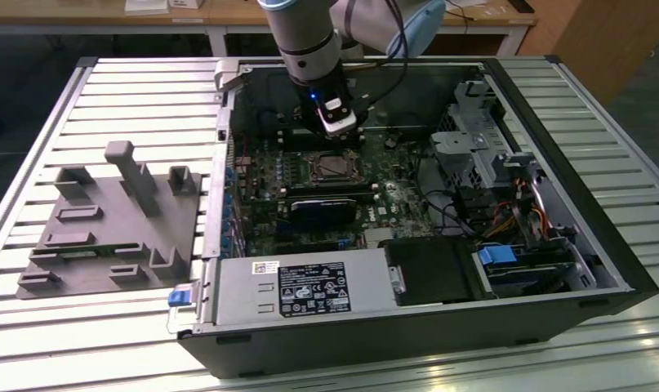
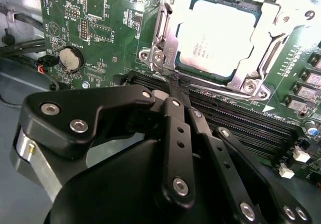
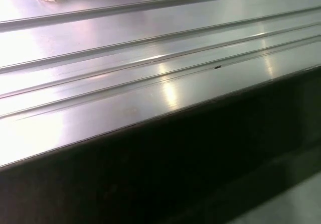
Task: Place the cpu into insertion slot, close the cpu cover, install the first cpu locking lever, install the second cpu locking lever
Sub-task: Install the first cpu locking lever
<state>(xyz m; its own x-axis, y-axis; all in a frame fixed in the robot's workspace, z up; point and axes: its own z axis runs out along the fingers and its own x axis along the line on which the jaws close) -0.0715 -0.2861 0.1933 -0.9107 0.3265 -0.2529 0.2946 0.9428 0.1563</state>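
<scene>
Silvery cpu (image 2: 213,40), square, framed by cpu cover (image 2: 273,28)

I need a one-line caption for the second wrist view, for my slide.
The gripper, shut, points at the edge of the cpu cover lowered over the cpu on the green motherboard.

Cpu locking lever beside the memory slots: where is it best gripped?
Probably its end nearest the gripper, coming from above over the memory slots; the locking lever is a thin rod lying flat along the cpu cover, leaving little to pinch mid-length.
</scene>
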